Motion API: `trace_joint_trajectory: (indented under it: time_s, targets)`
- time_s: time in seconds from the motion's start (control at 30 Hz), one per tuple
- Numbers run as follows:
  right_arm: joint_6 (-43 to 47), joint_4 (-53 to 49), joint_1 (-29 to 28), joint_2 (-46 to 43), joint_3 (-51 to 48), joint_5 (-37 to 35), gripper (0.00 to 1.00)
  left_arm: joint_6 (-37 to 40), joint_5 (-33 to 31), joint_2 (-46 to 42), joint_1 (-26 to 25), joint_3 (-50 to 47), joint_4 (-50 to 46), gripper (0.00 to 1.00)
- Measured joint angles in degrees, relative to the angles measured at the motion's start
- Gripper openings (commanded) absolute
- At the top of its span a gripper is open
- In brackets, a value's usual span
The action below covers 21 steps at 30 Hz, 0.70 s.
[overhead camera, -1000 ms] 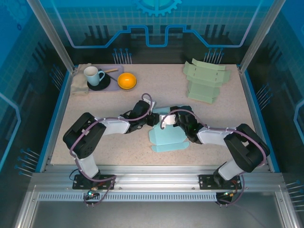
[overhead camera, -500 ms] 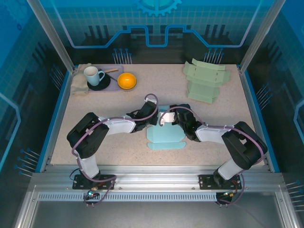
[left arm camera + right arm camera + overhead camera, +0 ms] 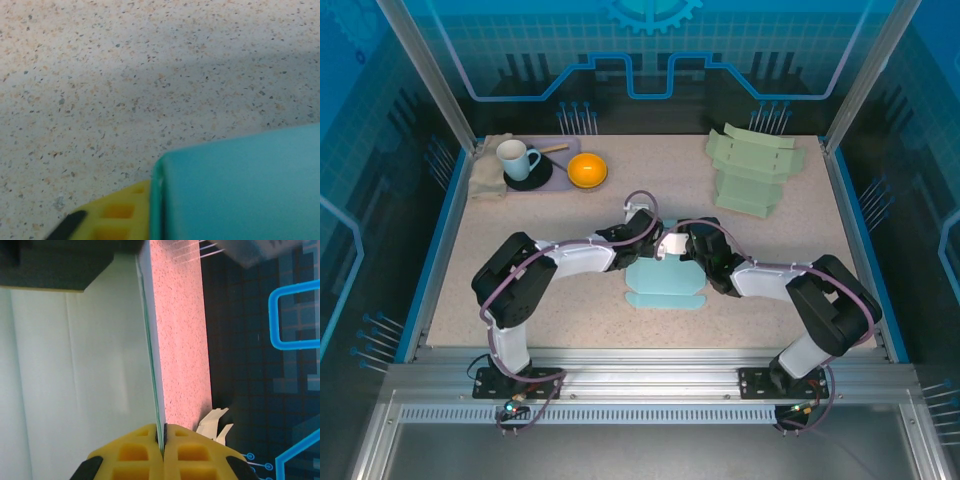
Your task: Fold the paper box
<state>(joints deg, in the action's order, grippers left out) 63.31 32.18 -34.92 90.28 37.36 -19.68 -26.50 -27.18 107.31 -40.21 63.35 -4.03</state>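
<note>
Speckled beige tabletop [image 3: 670,195] bears the paper box [image 3: 665,285] inside a blue-lit enclosure [image 3: 650,60].

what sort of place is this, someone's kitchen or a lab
Probably a robot lab test cell: a speckled table fenced by aluminium framing and blue printed panels, with staged props such as a paper box and mug.

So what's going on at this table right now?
Both arms meet at the middle of the table over the light blue paper box, which lies mostly flat. The right gripper is shut on a thin edge of the sheet. The left gripper is right against the box's far end; whether it grips it is unclear. Green paper boxes sit untouched at the far right.
</note>
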Motion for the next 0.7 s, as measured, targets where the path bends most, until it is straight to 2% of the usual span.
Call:
trace_joint_trajectory:
  time_s: [0.1,0.27,0.47,0.6,0.7]
  targets:
    - [-0.6,0.0,0.0,-0.1,0.0,-0.3,0.00,-0.9,0.2,0.0,0.5,0.0,-0.3,0.28]
    - [-1.7,0.0,0.0,-0.2,0.0,-0.8,0.00,-0.8,2.0,0.0,1.1,0.0,-0.6,0.35]
    - [-2.4,-0.7,0.0,-0.3,0.0,-0.9,0.00,2.2,6.3,-0.2,2.0,-2.4,2.5,0.36]
    - [-3.0,-1.3,0.0,-0.4,0.0,-1.2,0.00,4.4,8.1,-0.1,2.3,-3.5,4.7,0.32]
    - [-3.6,-1.7,0.1,-0.5,0.2,-1.4,0.00,5.7,8.0,0.5,2.3,-3.4,5.8,0.22]
